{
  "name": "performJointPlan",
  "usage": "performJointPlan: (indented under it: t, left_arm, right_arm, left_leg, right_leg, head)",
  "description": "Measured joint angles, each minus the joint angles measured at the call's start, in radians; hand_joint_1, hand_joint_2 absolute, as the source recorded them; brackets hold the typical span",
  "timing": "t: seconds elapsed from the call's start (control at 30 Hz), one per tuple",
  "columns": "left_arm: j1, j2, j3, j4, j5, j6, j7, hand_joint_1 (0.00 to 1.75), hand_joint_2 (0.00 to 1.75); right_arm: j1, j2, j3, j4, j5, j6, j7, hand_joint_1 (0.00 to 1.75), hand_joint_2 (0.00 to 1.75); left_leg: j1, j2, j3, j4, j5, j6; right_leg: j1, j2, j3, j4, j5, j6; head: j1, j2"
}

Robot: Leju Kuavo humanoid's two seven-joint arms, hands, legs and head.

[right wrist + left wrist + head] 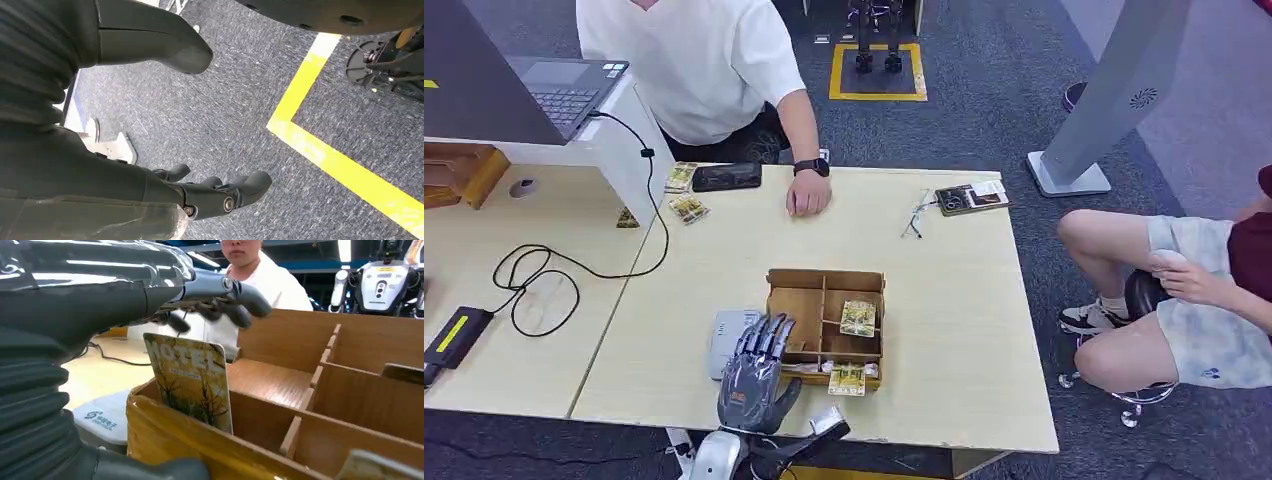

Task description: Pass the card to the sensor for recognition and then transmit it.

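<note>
My left hand hovers with fingers spread over the near-left corner of the wooden divided box, beside the white card sensor. In the left wrist view a yellow-green hotel card stands leaning in the box's near compartment. The dark fingers hang just above its top edge and do not grip it. The sensor lies to the left of the card. Two more cards sit in the box, one in a right compartment and one at the front edge. My right hand hangs over the floor, holding nothing.
A person in white sits across the table, one hand resting on it near a phone and loose cards. Glasses and a badge lie at the far right. A laptop and cable occupy the left table. Another person sits at the right.
</note>
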Motion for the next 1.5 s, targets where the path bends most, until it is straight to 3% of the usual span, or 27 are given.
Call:
performJointPlan:
  t: [0.13,0.37,0.6,0.83,1.3,1.33,1.37,1.5]
  left_arm:
    - [-0.002,0.000,-0.009,0.007,0.006,0.000,-0.020,1.75,1.75]
    - [0.013,-0.008,-0.002,-0.026,0.038,0.001,-0.138,1.75,1.75]
    - [0.056,-0.058,0.076,-0.095,0.052,0.001,-0.276,1.75,1.75]
    - [0.086,-0.103,0.157,-0.152,0.058,0.001,-0.368,1.75,1.75]
    - [0.105,-0.148,0.264,-0.206,0.077,0.000,-0.476,1.75,1.75]
    - [0.106,-0.150,0.266,-0.208,0.076,0.000,-0.480,0.44,1.75]
    - [0.107,-0.152,0.270,-0.211,0.074,0.001,-0.487,0.00,1.75]
    - [0.111,-0.156,0.288,-0.217,0.069,0.001,-0.515,0.00,1.75]
  right_arm:
    - [0.000,0.000,0.000,0.000,0.000,0.000,0.000,0.00,1.75]
    - [0.000,-0.002,0.000,0.000,0.000,-0.003,0.000,0.00,1.75]
    - [0.000,-0.002,0.000,0.000,0.000,-0.006,0.000,0.00,1.75]
    - [0.000,-0.002,0.000,0.000,0.000,-0.009,0.000,0.00,1.75]
    - [0.000,-0.002,0.000,0.000,0.002,-0.009,0.000,0.00,1.75]
    - [0.000,-0.002,0.000,0.000,0.002,-0.009,0.000,0.00,1.75]
    - [0.000,-0.002,0.000,0.000,0.002,-0.009,0.000,0.00,1.75]
    - [0.000,-0.002,0.000,0.000,0.002,-0.009,0.000,0.00,1.75]
  left_leg:
    - [0.000,0.000,0.000,0.000,0.000,0.000]
    - [0.000,0.000,0.000,0.000,0.000,0.000]
    - [0.000,0.000,0.000,0.000,0.000,0.000]
    - [0.000,0.000,0.000,0.000,0.000,0.000]
    - [0.000,0.000,0.000,0.000,0.000,0.000]
    - [0.000,0.000,0.000,0.000,0.000,0.000]
    - [0.000,0.000,0.000,0.000,0.000,0.000]
    - [0.000,0.000,0.000,0.000,0.000,0.000]
  right_leg:
    - [0.000,0.000,0.000,0.000,0.000,0.000]
    - [0.000,0.000,0.000,0.000,0.000,0.000]
    - [0.000,0.000,0.000,0.000,0.000,0.000]
    - [0.000,0.000,0.000,0.000,0.000,0.000]
    - [0.000,0.000,0.000,0.000,0.000,0.000]
    - [0.000,0.000,0.000,0.000,0.000,0.000]
    - [0.000,0.000,0.000,0.000,0.000,0.000]
    - [0.000,0.000,0.000,0.000,0.000,0.000]
  head:
    - [0.000,0.000]
    - [0.000,0.000]
    - [0.000,0.000]
    - [0.000,0.000]
    - [0.000,0.000]
    - [0.000,0.000]
    - [0.000,0.000]
    - [0.000,0.000]
